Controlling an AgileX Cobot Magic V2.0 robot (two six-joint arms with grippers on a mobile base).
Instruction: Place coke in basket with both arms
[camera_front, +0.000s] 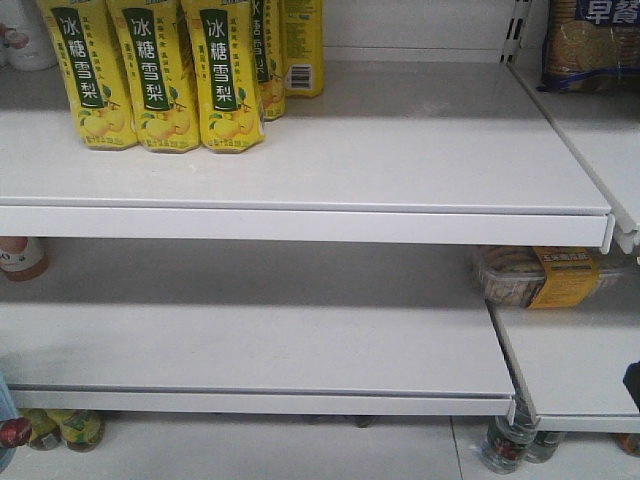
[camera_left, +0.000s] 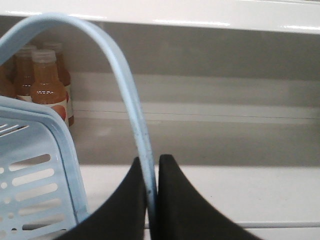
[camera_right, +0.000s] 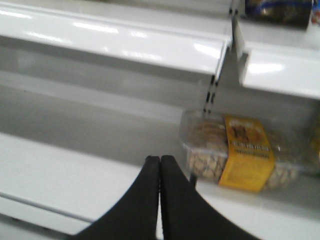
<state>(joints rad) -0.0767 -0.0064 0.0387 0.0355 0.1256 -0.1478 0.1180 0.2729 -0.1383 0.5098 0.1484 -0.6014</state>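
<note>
- Left pincer (camera_left: 151, 200) clenched on the basket handle (camera_left: 131, 100), the pale blue strap pinched between the two black fingers and arching up and away to the left above them
- Basket (camera_left: 37, 175) hanging or resting just left of that pincer, only a corner of its solid rim and slotted side in the left wrist view; inside not visible, so contents impossible to tell
- Right pincer (camera_right: 160, 200) clenched on nothing, fingers pressed together with no gap, poised over the white shelf (camera_right: 60, 170) and short of the packaged snack with the yellow label (camera_right: 240, 150)
- Coke not found in any view: no red-labelled cola bottle on the shelves in the front view, none between the right pincer's fingers, none seen near the basket
- Judged progress: basket hold done by the left arm; coke either already inside the hidden basket or not yet picked, not decidable from these views
- Left to do, if not yet picked: locating the coke, grasping it with the right pincer, lowering it into the basket beside the left pincer
- Other stock near the basket: orange-brown bottles with pale caps (camera_left: 47, 85) behind its rim on the shelf
- Front view: yellow drink bottles with Chinese lettering (camera_front: 160, 70) on the upper shelf, no pincer clearly seen there
</note>
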